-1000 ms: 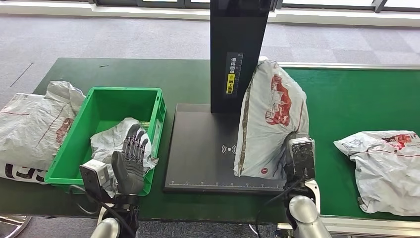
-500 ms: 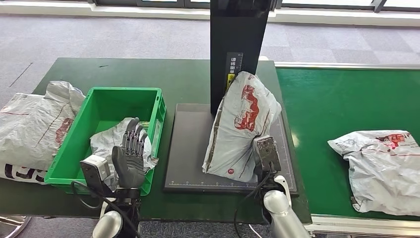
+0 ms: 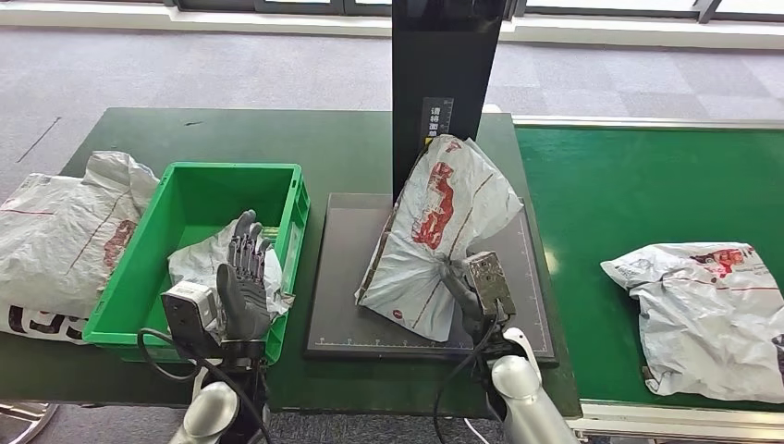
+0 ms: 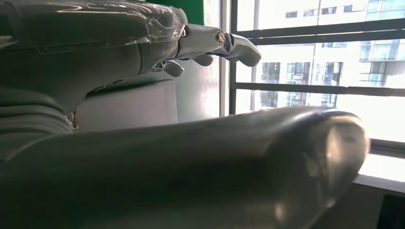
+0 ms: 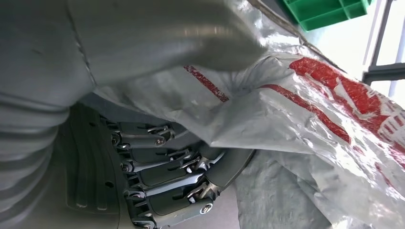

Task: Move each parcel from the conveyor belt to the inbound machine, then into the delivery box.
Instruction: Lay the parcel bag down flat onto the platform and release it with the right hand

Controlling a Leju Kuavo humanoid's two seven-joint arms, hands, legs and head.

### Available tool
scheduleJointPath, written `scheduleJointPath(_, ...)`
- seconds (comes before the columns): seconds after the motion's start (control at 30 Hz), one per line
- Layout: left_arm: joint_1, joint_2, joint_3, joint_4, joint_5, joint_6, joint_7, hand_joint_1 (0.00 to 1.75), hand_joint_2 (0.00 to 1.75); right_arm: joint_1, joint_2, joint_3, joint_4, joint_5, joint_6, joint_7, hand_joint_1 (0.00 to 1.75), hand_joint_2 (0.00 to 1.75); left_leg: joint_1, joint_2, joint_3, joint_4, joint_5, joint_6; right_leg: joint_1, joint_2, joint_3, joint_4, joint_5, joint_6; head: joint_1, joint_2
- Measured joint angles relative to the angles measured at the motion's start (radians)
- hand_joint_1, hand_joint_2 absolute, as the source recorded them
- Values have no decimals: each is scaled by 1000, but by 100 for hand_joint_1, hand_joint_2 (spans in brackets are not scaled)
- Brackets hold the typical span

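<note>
A grey parcel with red print (image 3: 434, 231) stands tilted on the black plate of the inbound machine (image 3: 347, 277), leaning toward the machine's black column (image 3: 444, 83). My right hand (image 3: 467, 287) grips its lower edge; the right wrist view shows the fingers (image 5: 167, 176) curled under the plastic (image 5: 305, 124). My left hand (image 3: 242, 291) is raised with fingers apart and nothing in it, in front of the green delivery box (image 3: 199, 199). A crumpled grey parcel (image 3: 199, 264) lies in that box. Another parcel (image 3: 712, 310) lies on the green conveyor belt (image 3: 629, 185).
A large grey parcel (image 3: 65, 236) lies on the dark green table (image 3: 277, 139) left of the box. The conveyor's metal rim (image 3: 647, 416) runs along the near right. Grey carpet lies beyond the table.
My right hand has carried the red-printed parcel left from the belt's edge onto the machine's plate. The parcel on the belt has drifted left. My left hand has barely shifted.
</note>
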Motion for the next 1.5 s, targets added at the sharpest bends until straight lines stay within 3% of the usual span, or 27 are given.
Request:
scheduleJointPath(0.3,-13,8,-10,18,-114,-75,58,0,0,101,-41,0,-162,2,34,9,0,175,0,1,-1,0,-1,0,0,1,-1,0,0,0,0,0)
scheduleJointPath(0.83,-11,19,-10,14,-169,-114,61,0,0,139,-60,9,-233,-28,57,-3,0,175,0,1,-1,0,-1,-1,0,1,-1,0,0,0,0,0)
scheduleJointPath(1.13,-10,20,-10,-19,-274,-40,70,0,0,242,-76,10,-440,42,-90,-54,0,175,0,1,-2,0,-1,-1,0,1,-2,0,0,0,0,0)
scheduleJointPath(1.33,-26,20,-16,-29,-329,-53,112,0,0,281,-95,29,-551,69,-120,-77,0,175,0,1,-1,0,-1,-1,0,1,-2,0,0,0,0,0)
scheduleJointPath(1.5,-54,20,-31,-29,-352,-59,127,0,0,282,-109,50,-584,61,-106,-50,0,175,0,1,-1,0,0,-1,0,1,-2,0,0,0,0,0)
